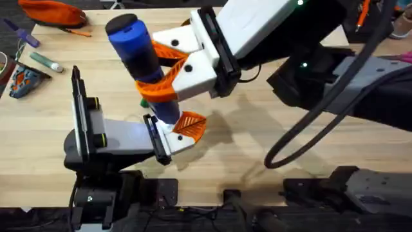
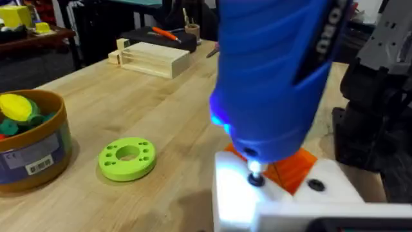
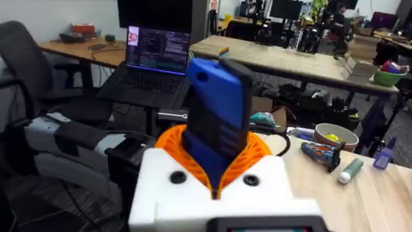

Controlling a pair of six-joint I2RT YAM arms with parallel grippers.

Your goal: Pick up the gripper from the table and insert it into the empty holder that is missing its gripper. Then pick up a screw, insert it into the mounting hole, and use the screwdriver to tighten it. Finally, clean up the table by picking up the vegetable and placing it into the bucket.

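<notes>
My right gripper reaches across the table, shut on the blue screwdriver, which stands nearly upright between its orange pads. The screwdriver's metal tip presses on a dark screw in the white holder at the end of my left arm. The orange ribbed gripper sits in that holder, just behind the tip. My left gripper lies low under the screwdriver. The mustard-yellow bucket stands to one side with yellow and green toy pieces inside; I cannot tell if the vegetable is among them.
A flat green ring disc lies between the bucket and the holder. A wooden block sits farther back. At the table's far left are an orange pouch, a marker and a small tool.
</notes>
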